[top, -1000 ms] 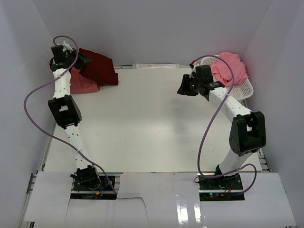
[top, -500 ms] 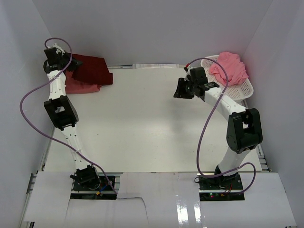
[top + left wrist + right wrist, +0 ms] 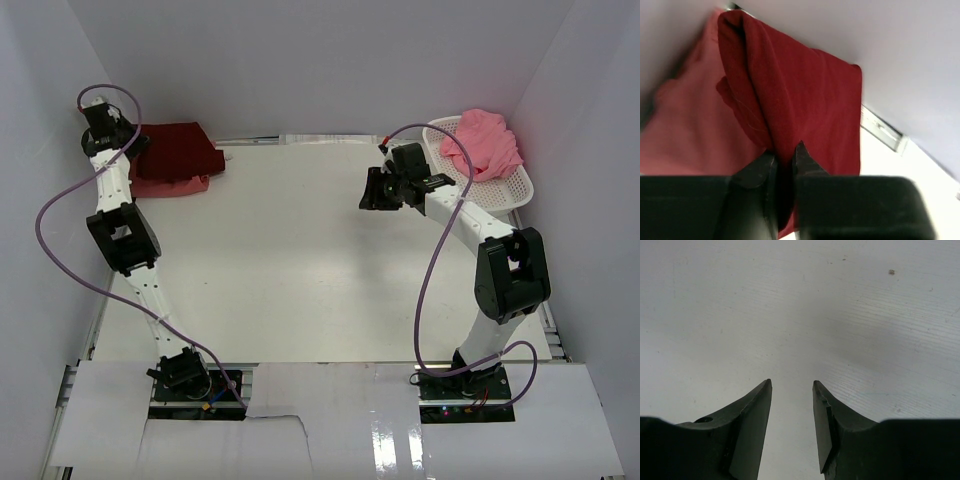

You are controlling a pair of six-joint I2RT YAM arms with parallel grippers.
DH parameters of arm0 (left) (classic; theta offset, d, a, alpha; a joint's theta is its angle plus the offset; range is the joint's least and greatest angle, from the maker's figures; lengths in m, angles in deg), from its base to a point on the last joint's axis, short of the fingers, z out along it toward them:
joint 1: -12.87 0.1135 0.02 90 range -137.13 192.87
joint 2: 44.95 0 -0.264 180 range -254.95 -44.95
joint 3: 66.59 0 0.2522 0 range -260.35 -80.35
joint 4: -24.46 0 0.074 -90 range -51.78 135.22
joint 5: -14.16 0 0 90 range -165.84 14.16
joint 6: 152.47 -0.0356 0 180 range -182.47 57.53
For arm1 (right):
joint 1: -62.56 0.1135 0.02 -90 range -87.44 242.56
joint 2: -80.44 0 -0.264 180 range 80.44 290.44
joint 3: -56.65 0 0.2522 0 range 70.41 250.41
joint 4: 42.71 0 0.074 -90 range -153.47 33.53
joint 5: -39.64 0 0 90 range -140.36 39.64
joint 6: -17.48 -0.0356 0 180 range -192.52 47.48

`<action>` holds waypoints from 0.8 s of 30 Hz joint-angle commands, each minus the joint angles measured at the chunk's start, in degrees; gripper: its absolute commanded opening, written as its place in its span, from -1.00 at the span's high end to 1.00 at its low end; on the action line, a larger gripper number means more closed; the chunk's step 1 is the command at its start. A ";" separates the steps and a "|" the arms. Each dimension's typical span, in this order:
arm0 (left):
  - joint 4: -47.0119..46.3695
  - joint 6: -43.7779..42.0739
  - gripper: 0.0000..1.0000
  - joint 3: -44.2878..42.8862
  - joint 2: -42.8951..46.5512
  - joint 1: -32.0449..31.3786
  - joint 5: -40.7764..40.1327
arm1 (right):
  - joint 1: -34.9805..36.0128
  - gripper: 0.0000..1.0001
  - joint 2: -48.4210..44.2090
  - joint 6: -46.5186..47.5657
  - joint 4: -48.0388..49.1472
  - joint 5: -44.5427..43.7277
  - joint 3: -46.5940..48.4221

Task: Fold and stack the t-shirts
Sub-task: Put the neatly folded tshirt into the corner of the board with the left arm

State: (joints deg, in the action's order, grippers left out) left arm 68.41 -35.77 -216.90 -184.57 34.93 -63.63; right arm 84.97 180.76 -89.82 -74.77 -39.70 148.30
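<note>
The folded dark maroon t-shirt (image 3: pixel 183 148) lies on the salmon t-shirt (image 3: pixel 165 183) at the table's far left corner. My left gripper (image 3: pixel 132 143) is at the maroon shirt's left edge. In the left wrist view the gripper (image 3: pixel 785 156) is opening around a fold of the maroon t-shirt (image 3: pixel 805 100), with the salmon t-shirt (image 3: pixel 690 130) beneath on the left. The lighter pink t-shirt (image 3: pixel 482 140) is bunched in the white basket (image 3: pixel 515 185) at far right. My right gripper (image 3: pixel 370 190) hovers over bare table, open and empty (image 3: pixel 791 387).
White walls close in the table on the left, back and right. A purple cable (image 3: pixel 50 215) loops beside the left arm and another (image 3: pixel 435 270) hangs from the right arm. The table top (image 3: pixel 300 260) is white.
My left gripper has pulled the maroon shirt a little left on the salmon shirt by the corner. My right gripper has moved left, away from the basket.
</note>
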 commanded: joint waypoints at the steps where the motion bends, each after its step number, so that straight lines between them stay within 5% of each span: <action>1: 0.82 -0.95 -0.03 -2.41 4.87 0.61 -10.16 | 0.00 0.10 0.06 1.22 0.46 0.15 0.69; 3: 2.41 -0.86 -0.94 -2.23 5.66 0.61 -14.72 | 0.00 0.10 -0.20 1.22 0.55 0.16 0.43; 12: 2.50 -2.16 -0.96 3.38 13.89 -1.93 -6.85 | 0.09 0.10 -2.05 1.83 1.08 0.68 -0.63; 17: 3.03 -5.51 -0.96 21.27 26.91 -8.42 -18.23 | 0.35 0.07 -5.82 2.01 3.44 1.30 -2.65; 24: 0.40 -4.90 -0.96 48.89 49.85 -13.10 -16.00 | 0.44 0.05 -13.03 4.38 0.12 -1.16 -2.91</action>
State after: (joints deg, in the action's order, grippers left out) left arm 69.57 -39.95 -176.38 -143.21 21.62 -79.22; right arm 85.15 173.21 -87.70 -74.69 -39.79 145.24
